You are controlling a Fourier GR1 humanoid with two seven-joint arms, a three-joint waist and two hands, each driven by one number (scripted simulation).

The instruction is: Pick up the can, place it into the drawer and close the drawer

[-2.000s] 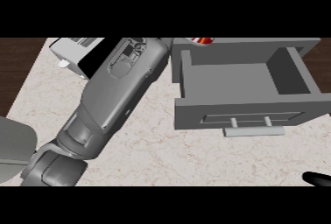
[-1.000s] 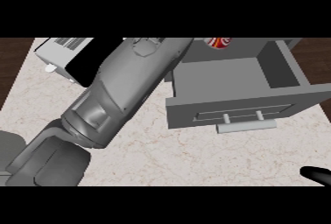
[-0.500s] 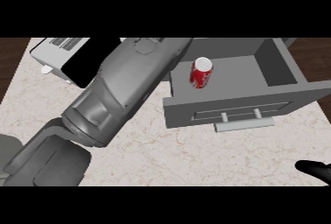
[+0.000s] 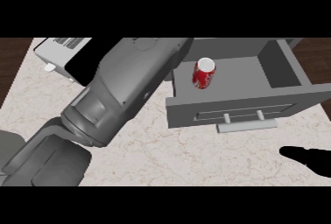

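The red can [image 4: 203, 75] with a white top stands upright inside the open grey drawer [image 4: 278, 72], at its left side. My left forearm [image 4: 123, 92] runs from the lower left up to the drawer's left wall, right beside the can. Its hand does not show past the wrist, and nothing visibly grips the can. The drawer's front panel, with a bar handle [image 4: 244, 126], faces me. My right hand [image 4: 311, 159] shows only as a black shape at the lower right edge, low on the counter and well clear of the drawer.
A white appliance [image 4: 58, 51] with a dark side stands at the back left, partly behind my left forearm. The marble counter [image 4: 194, 157] stretches in front of the drawer. Dark wood floor shows past the counter's left and right edges.
The can, earlier at the top edge behind the drawer, has come down into the drawer. My left forearm has swung slightly toward the drawer. The right hand shows more at the lower right.
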